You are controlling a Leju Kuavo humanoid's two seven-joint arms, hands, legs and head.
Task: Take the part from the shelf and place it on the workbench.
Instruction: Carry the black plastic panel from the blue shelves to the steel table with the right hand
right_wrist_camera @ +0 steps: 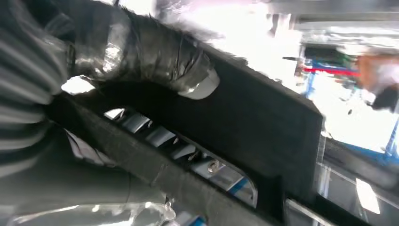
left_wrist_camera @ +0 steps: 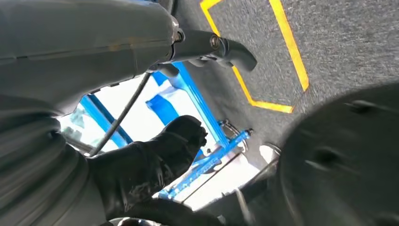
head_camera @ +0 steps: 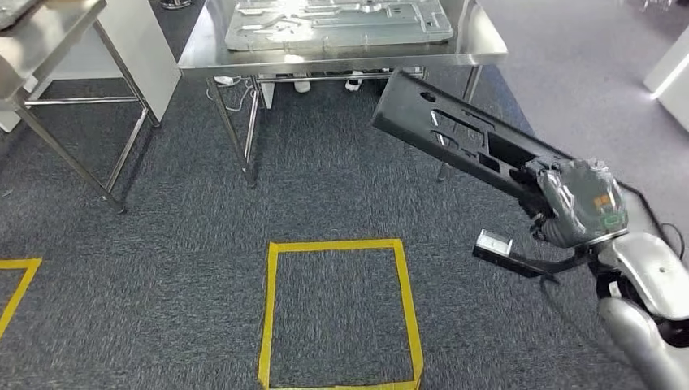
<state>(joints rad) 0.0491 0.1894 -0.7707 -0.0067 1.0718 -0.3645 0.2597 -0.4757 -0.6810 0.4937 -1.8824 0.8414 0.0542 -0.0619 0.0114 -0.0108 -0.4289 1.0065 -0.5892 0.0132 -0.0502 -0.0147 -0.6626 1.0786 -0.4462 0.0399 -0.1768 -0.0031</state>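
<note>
Left hand is seen hanging over the carpet, dark fingers curled in, nothing held. Yellow tape square is marked on the floor, workbench stands ahead of it. Long black part is clamped at its near end by the right hand, its far end reaching beyond the fingers toward the bench corner. The grasp should be kept firm and the part levelled, probably, before it is laid on the bench top.

We look down into what seems an industrial workshop or robot test floor: dark grey carpet marked with a yellow tape square at 6 o'clock, a stainless steel workbench at 12 o'clock carrying a pressed metal panel, a second steel-legged table at 10 o'clock, and blue framing in our left wrist view
</note>
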